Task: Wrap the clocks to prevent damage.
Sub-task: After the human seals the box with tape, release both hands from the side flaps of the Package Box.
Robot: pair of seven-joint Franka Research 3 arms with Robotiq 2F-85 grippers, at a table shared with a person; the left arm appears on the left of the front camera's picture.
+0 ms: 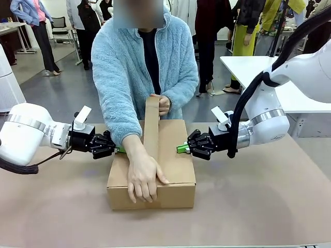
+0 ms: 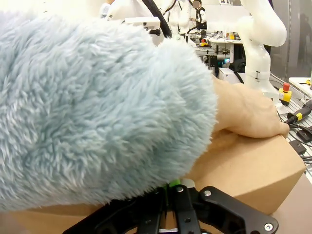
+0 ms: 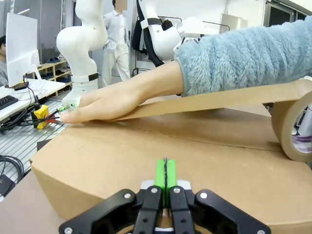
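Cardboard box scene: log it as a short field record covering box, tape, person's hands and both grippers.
box: brown cardboard box, flaps closed, mid-table
tape: brown strip stretched along the top seam from the tape roll at the far edge
near hand: hand flat, pressing the strip down at the box's near edge
far hand: hand at the roll
left gripper: left gripper shut, pads on the box's top at its left edge
right gripper: right gripper shut, pads on the box's top at its right edge
wrapped bundle: not visible
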